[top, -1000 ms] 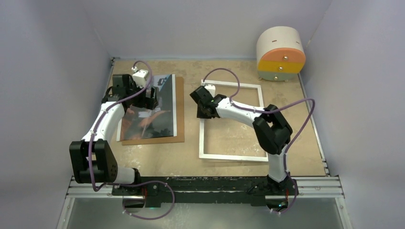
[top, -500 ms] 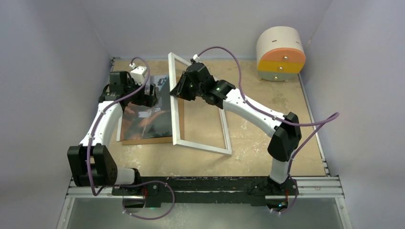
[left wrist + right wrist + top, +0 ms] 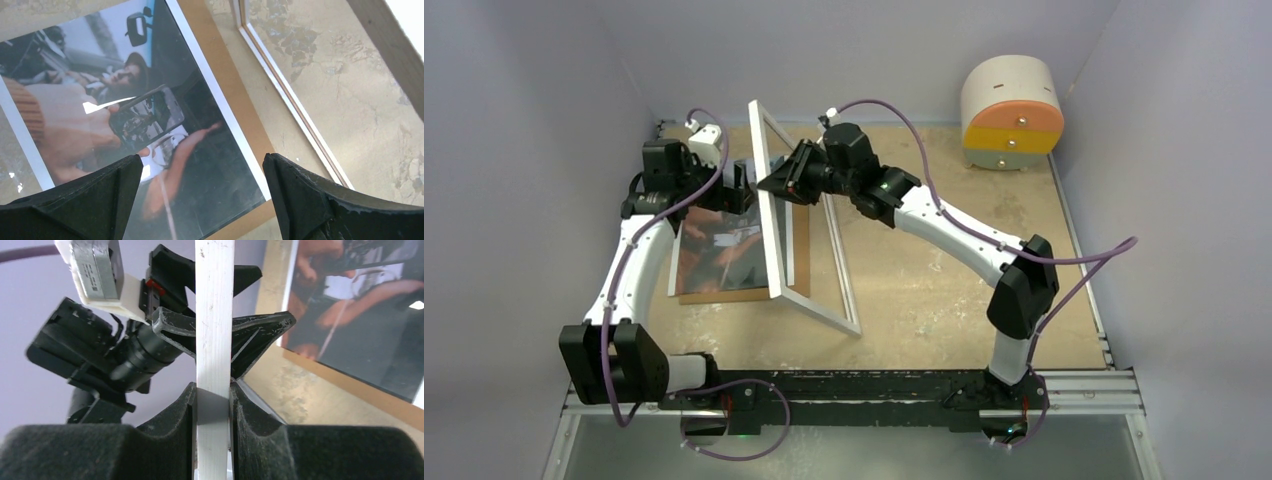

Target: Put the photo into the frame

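Pinching the thin white rail of the frame (image 3: 215, 300), seen close at my wrist, my right claw (image 3: 214, 390) clamps it; only overhead shows it tipped steeply beside the glossy white-bordered photo (image 3: 125, 115), flat on a brown board (image 3: 227, 95). My left claw (image 3: 200, 170) hangs above, spread wide apart.

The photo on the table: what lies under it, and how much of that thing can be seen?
A brown board lies under the photo. Only a strip of it shows, along one long side and one short end; the print covers the rest.
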